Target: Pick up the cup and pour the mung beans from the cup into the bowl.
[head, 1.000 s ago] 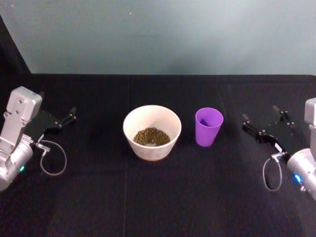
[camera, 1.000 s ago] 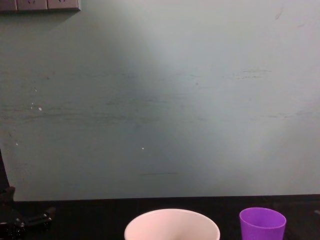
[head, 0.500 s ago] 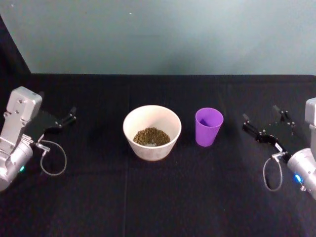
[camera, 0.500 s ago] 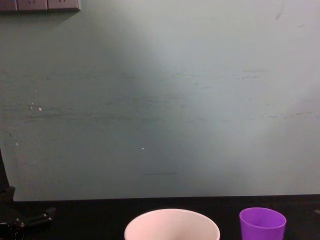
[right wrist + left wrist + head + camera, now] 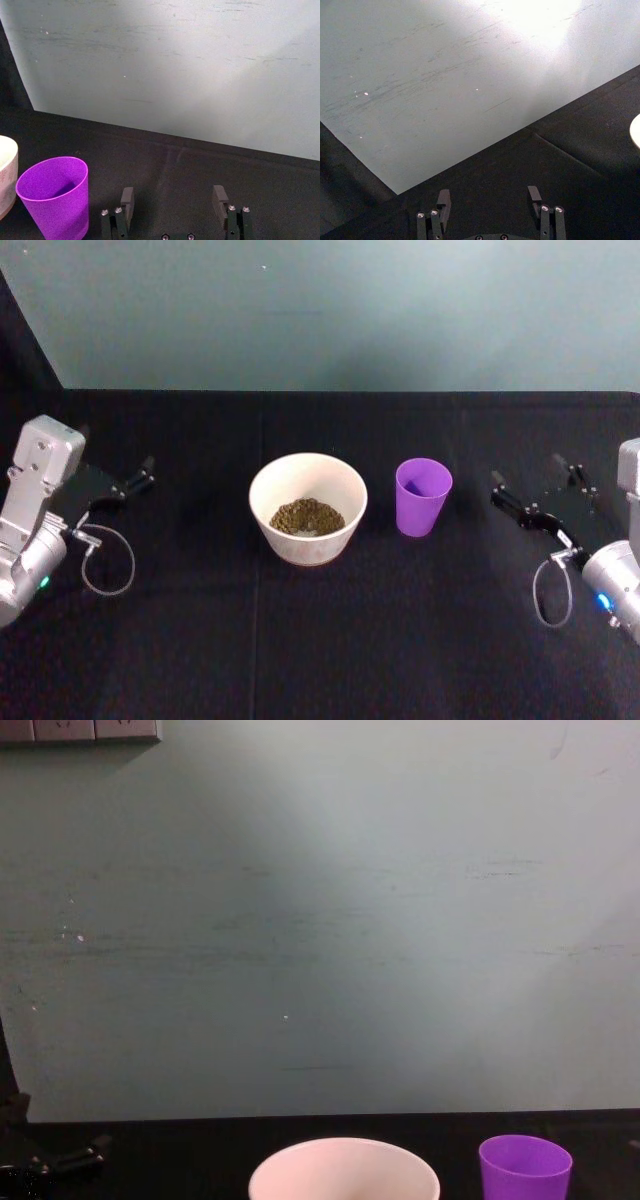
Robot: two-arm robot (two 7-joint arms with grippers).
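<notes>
From the head view I see the small purple plastic cup [image 5: 423, 497] upright left of my spread, empty right gripper [image 5: 533, 494], beside the wide cream bowl [image 5: 308, 508] holding brownish-olive mung beans [image 5: 306, 517]. The left gripper [image 5: 128, 484] idles spread. In the right wrist view, the cup [image 5: 54, 197] stands near the fingers [image 5: 127, 201].

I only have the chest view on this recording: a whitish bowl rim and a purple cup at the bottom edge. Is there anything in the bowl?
Observer: Yes. From the head view, the bowl holds a small heap of brownish-olive mung beans at its bottom.
Operator: And the cup, is it held by anything?
Observer: No. The cup stands upright on the black table to the right of the bowl, apart from it.
Operator: Where are the claws?
Observer: The right claw is open, off to the right of the cup with a gap between them; the left claw is open too, far left of the bowl.
</notes>
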